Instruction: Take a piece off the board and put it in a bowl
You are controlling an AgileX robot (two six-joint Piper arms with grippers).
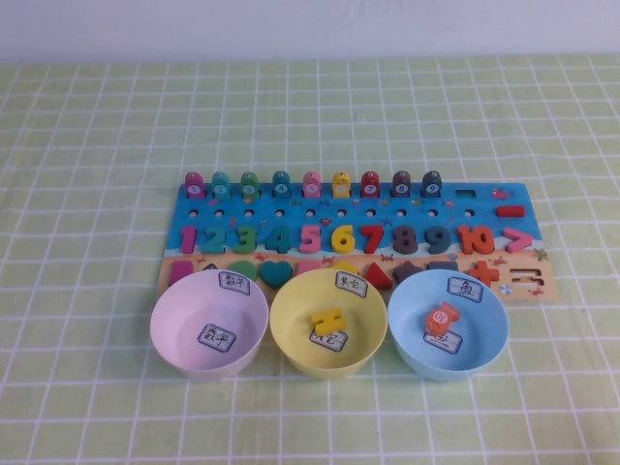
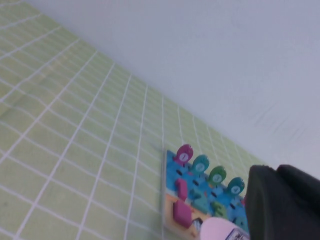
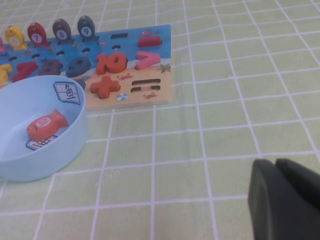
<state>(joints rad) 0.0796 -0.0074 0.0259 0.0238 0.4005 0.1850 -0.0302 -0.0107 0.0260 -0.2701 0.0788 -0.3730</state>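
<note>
Neither hand appears in the high view; the left hand (image 2: pixel 282 202) shows only as a dark bulk at the edge of its own wrist view, near the board's end, and the right hand (image 3: pixel 285 200) likewise as a dark mass over the green checked worktop (image 1: pixel 87 145), apart from the bowl. Both are clenched, with nothing in them. The flat rectangular blue puzzle board with a tan strip (image 1: pixel 475 201) lies across the middle of the worktop, carrying coloured numbers and a row of upright fish tokens. The small magenta-purple fish-like piece (image 1: pixel 194 183) stands at the left end of that row, on the board. Just in front of the board, the light blue round plastic bowl (image 1: pixel 407 325) on the right holds an orange fish token (image 1: pixel 442 316).
</note>
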